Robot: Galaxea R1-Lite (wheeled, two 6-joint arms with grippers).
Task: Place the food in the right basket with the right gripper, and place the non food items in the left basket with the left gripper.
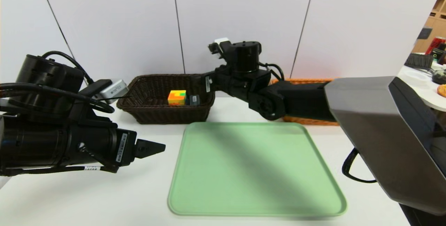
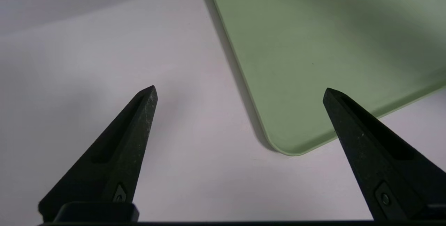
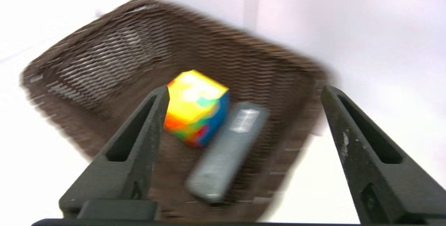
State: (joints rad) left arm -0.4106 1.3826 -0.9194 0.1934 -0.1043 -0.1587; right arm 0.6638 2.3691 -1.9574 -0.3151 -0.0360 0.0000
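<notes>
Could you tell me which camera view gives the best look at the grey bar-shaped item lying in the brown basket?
The right wrist view: the grey bar shows at full length beside the multicoloured cube in the brown basket. The head view shows only its end beside the cube. The left wrist view shows none of it, only table and tray.

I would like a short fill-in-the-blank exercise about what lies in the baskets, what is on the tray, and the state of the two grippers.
1. The colourful cube lies inside the ____ basket.
2. Beside the cube in that basket lies a flat object of ____ colour.
3. On the green tray there are ____ objects.
4. The left gripper and the right gripper both have their fingers ____.

Missing words: brown; grey; no; open
</notes>
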